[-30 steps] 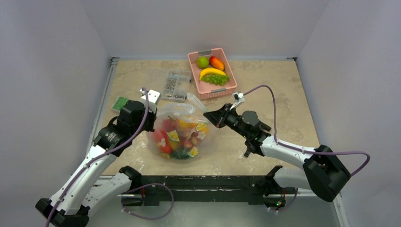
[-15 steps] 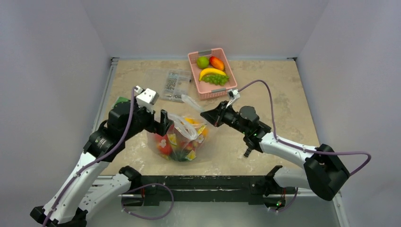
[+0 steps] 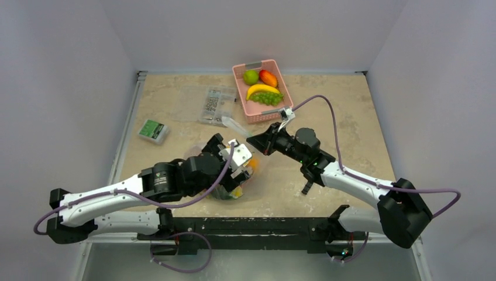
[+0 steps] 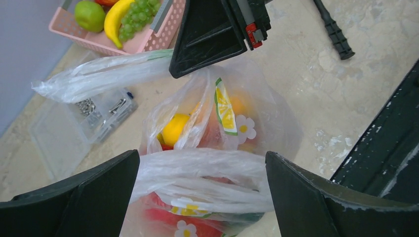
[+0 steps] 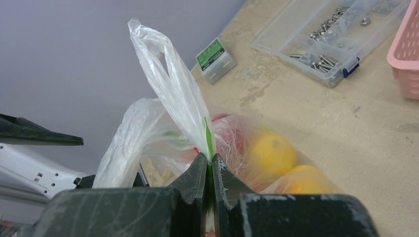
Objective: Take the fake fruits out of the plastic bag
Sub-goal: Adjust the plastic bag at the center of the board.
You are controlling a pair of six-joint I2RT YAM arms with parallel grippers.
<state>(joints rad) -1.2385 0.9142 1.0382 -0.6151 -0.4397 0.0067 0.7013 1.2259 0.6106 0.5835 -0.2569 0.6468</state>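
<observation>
Right fingers (image 5: 209, 170) are clenched tight on a thin strip of the bag (image 4: 257, 128), pinching one handle and holding it up and taut on the far side. That lifted loop of film stands above the pinch in the right wrist view. Left fingers (image 4: 202, 197) are spread wide and released, grasping nothing, poised right over the bag with one on each side of it.

Moving outward, the bag sits on the surface (image 3: 327, 117) between the two arms, partly hidden under the left wrist from above. The fruits (image 4: 175, 129) are inside it: a yellow one high up behind the film, an orange one beside it, reds lower down. Every one I can see is under plastic.

So this looks like the opening step, with the right arm anchoring the bag while the left lines up for entry. A slack fold of film lies across the top, directly under the left fingers, and I can't make out a clear mouth.

The next move calls for care. The left arm must either take that loose fold and pull it away from the right's handle to open the bag, or slip in under it toward the yellow fruit. Closing straight down would likely catch plastic along with the fruit.
</observation>
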